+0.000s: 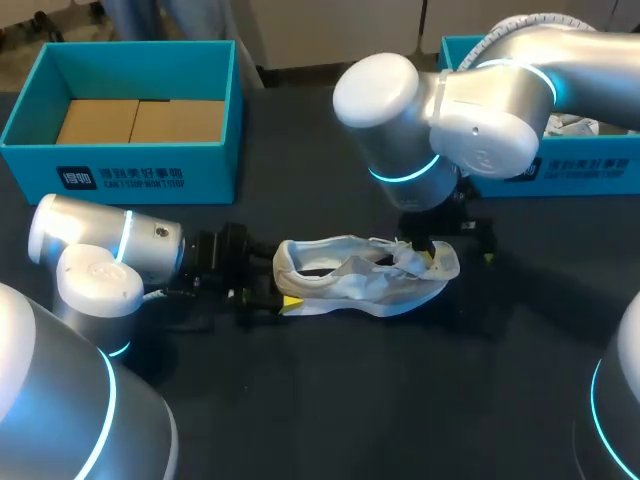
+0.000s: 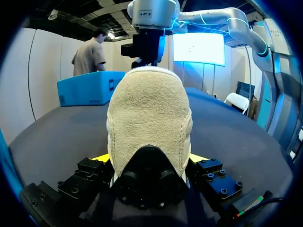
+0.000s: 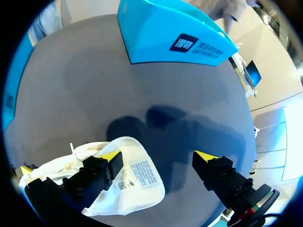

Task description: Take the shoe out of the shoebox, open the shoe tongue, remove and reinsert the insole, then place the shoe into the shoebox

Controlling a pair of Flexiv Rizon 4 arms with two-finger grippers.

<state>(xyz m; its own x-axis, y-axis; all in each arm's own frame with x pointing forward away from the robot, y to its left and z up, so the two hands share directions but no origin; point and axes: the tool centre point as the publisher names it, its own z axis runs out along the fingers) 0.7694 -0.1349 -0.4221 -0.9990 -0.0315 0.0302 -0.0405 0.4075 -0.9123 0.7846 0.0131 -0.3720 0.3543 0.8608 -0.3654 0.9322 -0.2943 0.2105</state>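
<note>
A white shoe (image 1: 360,275) lies on the dark table, heel toward my left arm. My left gripper (image 1: 272,293) stands at the heel. In the left wrist view the beige heel (image 2: 149,118) fills the gap and both yellow fingertips (image 2: 101,158) press its sides. My right gripper (image 1: 458,248) hangs over the toe end with its fingers wide apart. In the right wrist view one fingertip (image 3: 111,157) rests on the raised white tongue (image 3: 139,176), while the other stands apart over bare table. The teal shoebox (image 1: 130,165) sits at the back left, with brown cardboard inside.
A second teal box (image 1: 560,172) stands at the back right, close behind my right arm. The dark tabletop (image 1: 400,400) stretches in front of the shoe.
</note>
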